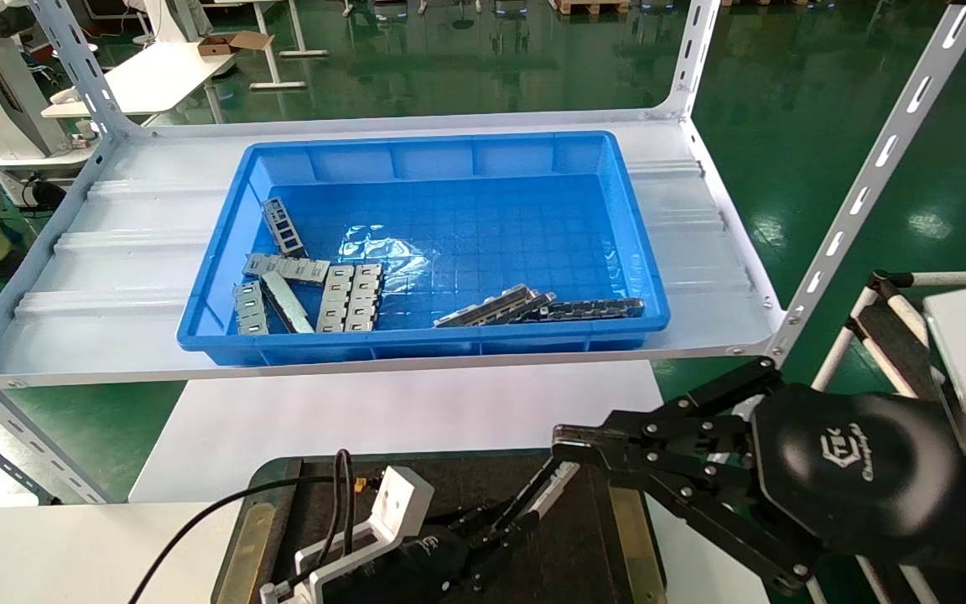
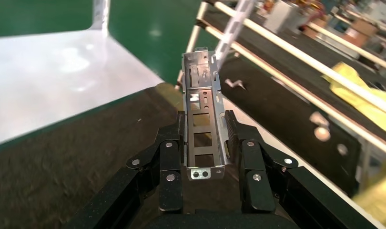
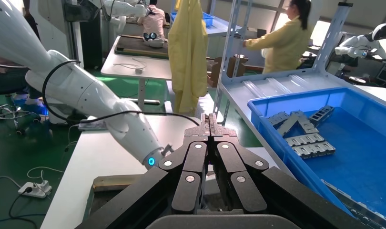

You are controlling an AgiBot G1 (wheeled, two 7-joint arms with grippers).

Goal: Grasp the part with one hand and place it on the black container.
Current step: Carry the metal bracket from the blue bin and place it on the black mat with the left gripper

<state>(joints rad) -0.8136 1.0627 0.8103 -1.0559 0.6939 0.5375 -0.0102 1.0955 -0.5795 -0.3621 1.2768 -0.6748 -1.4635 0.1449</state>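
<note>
While the right hand (image 3: 210, 125) hangs empty with fingers pressed together, the left hand (image 2: 205, 138) fingers (image 2: 169, 152) clamp the part (image 2: 204, 129) above the black container (image 1: 584, 537).

The head camera looks forward and down from above the robot's chest, taking in the blue bin (image 1: 424, 243) on the white shelf (image 1: 114, 277) farther off and the black container (image 1: 575, 537) close below. The left wrist camera sits just behind the left gripper (image 2: 206, 143), facing along its fingers, very near the part (image 2: 204, 124) held between them, with the black container (image 2: 62, 171) beneath. The right wrist camera sits behind the right gripper (image 3: 211, 125), facing across the workspace toward the left arm (image 3: 86, 95). It shares the blue bin (image 3: 334, 138) and shelf with the head view
</note>
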